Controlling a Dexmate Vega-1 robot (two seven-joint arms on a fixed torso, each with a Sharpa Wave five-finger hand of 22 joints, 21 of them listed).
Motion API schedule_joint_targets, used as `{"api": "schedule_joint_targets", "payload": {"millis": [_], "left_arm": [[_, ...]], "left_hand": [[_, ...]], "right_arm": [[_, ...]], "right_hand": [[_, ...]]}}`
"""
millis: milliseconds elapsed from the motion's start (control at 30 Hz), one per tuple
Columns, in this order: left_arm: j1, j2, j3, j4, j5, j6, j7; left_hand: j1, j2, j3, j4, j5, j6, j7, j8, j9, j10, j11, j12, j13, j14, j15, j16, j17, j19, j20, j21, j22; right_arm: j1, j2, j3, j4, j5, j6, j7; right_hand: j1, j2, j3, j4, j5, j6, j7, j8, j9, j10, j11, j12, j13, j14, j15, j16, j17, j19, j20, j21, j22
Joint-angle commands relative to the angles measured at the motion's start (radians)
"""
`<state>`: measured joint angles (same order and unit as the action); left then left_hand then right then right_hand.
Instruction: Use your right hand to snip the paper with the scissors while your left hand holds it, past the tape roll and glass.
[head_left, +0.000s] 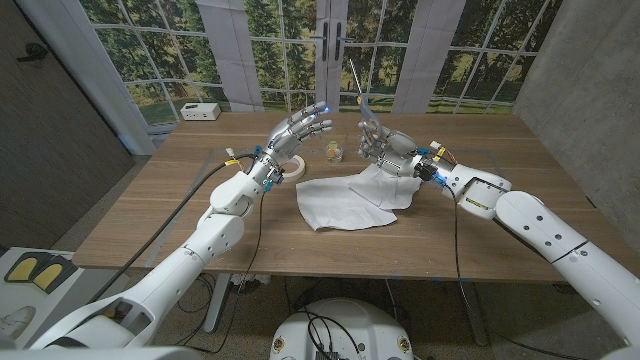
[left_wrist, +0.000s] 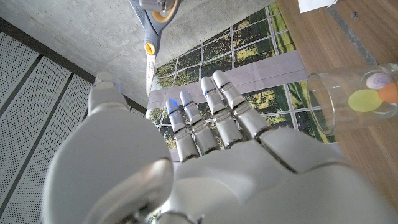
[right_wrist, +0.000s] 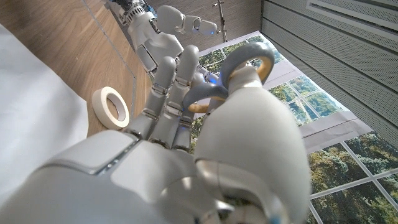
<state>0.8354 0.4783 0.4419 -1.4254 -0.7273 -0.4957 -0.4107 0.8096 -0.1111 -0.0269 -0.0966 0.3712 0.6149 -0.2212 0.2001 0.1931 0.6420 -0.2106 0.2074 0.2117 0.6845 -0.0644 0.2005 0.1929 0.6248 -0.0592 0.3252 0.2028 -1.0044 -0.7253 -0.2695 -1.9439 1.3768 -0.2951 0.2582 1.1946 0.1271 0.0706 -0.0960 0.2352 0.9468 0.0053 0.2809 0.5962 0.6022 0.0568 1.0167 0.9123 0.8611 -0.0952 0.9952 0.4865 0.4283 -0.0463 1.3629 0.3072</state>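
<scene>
The wooden table (head_left: 150, 215) carries all task items near its centre. The white paper (head_left: 345, 203) lies flat on the table, crumpled at its right edge, where it rises toward the right hand.

The left hand (head_left: 295, 133) is raised above the table, fingers spread and extended, holding nothing. It hovers over the tape roll (head_left: 291, 169), which lies flat just left of the paper's upper corner. The paper is below and to the right of this hand, not touched by it.

The right hand (head_left: 385, 145) is raised over the paper's right edge and grips the scissors (head_left: 362, 95), blades pointing upward. Whether this hand touches the paper cannot be told.

The glass (head_left: 334, 152) stands between the two hands, behind the paper, with small coloured items inside.

A white box (head_left: 201, 111) sits at the far left corner of the table, well apart from the work area.

The left wrist view shows the glass (left_wrist: 354, 99) close, with yellow and orange pieces inside, and the scissors (left_wrist: 152, 37) with yellow-lined handles. The right wrist view shows fingers (right_wrist: 168, 87) through the handle loops, the tape roll (right_wrist: 112, 107) beside the paper (right_wrist: 31, 124), and the left hand (right_wrist: 174, 22) beyond.
</scene>
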Motion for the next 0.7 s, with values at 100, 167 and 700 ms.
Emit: {"api": "schedule_joint_targets", "payload": {"millis": [100,167,700], "left_arm": [[-0.001,-0.005,0.005,0.008,-0.003,0.001,-0.007],[0.001,-0.006,0.005,0.008,-0.005,0.001,-0.005],[0.018,0.006,0.000,-0.011,-0.005,0.008,0.005]], "left_hand": [[0.001,0.014,-0.007,0.000,0.008,0.013,0.001,0.009,0.004,0.010,-0.001,0.004,0.002,0.007,-0.156,0.004,0.003,0.000,-0.011,-0.003,0.005],[0.001,0.014,-0.007,0.000,0.008,0.014,0.001,0.009,0.004,0.010,-0.001,0.004,0.002,0.007,-0.156,0.004,0.003,-0.001,-0.011,-0.004,0.005],[0.001,0.021,-0.011,0.002,0.010,0.039,0.001,0.016,0.003,0.012,-0.001,0.005,0.002,0.011,-0.155,0.004,0.002,0.001,-0.011,-0.003,0.005]], "right_arm": [[-0.015,0.037,0.009,0.003,0.041,0.014,-0.024],[-0.027,0.043,0.014,-0.004,0.048,0.019,-0.041],[-0.045,0.101,0.001,0.026,0.059,0.066,0.023]], "right_hand": [[0.033,0.053,0.023,0.017,-0.003,0.007,-0.003,-0.005,0.009,0.204,-0.203,0.007,0.000,0.008,-0.134,0.006,-0.006,-0.008,-0.123,0.017,-0.012],[0.034,0.043,0.021,0.013,-0.003,0.012,-0.007,-0.006,0.008,0.211,-0.203,0.004,-0.011,0.007,-0.134,0.007,-0.008,-0.006,-0.122,0.022,-0.018],[0.052,0.000,-0.011,-0.019,0.018,0.018,-0.015,-0.028,-0.003,0.222,-0.223,0.021,-0.001,0.014,-0.136,0.019,-0.029,0.013,-0.140,0.047,-0.076]]}}
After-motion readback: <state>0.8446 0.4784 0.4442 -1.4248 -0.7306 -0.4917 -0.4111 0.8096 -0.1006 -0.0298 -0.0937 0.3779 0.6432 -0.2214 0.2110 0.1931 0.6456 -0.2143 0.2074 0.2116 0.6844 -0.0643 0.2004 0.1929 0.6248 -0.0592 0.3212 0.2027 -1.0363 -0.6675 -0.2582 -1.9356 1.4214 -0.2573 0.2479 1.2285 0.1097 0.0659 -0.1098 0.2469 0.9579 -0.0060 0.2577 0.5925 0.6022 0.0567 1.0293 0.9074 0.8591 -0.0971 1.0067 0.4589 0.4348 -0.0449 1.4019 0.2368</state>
